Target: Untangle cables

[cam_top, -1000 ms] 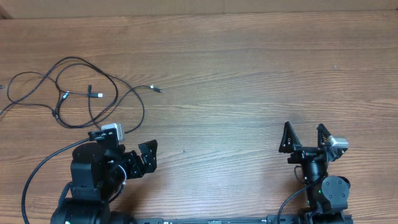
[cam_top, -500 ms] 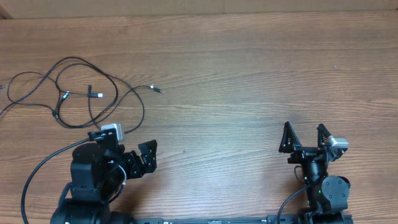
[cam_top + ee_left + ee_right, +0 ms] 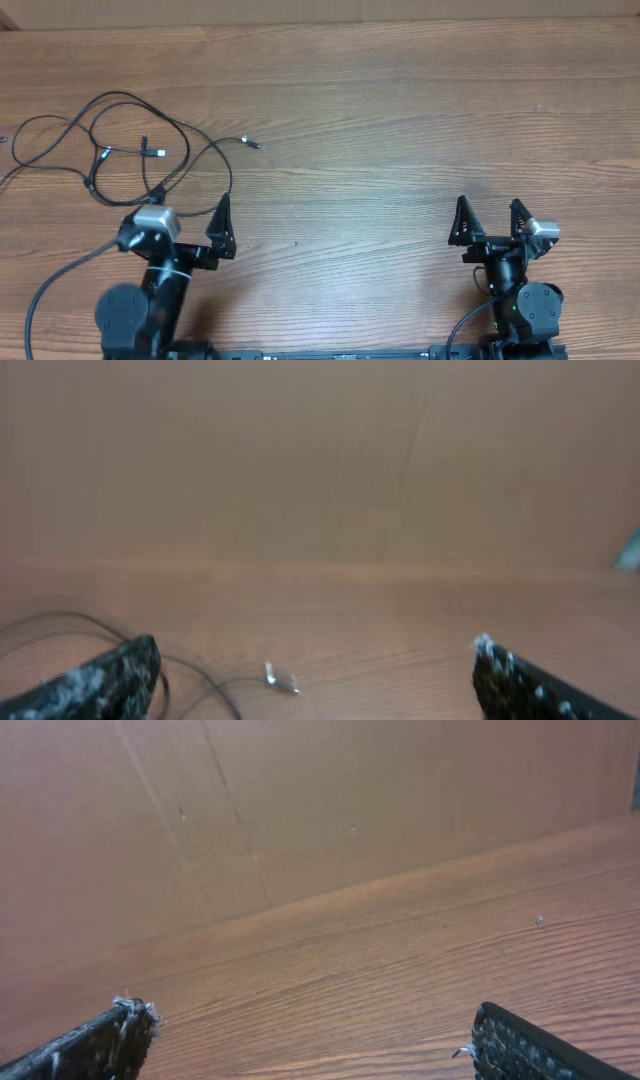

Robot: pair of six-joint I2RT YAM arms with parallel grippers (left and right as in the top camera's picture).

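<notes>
Black cables (image 3: 130, 151) lay in a loose tangle at the upper left of the overhead frame, on the wooden table (image 3: 400, 120) — one silvery plug (image 3: 281, 678) showed low in the left wrist view. The left gripper (image 3: 183, 228) sat just below them, its fingers spread wide and holding nothing. The right gripper (image 3: 489, 222) — lower right, well apart from them — was spread too.

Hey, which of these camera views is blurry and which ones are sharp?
Left wrist view is soft all over, the cables smeared; right wrist view is sharper, the table grain crisp; overhead view is sharp and evenly lit, with no glare.
</notes>
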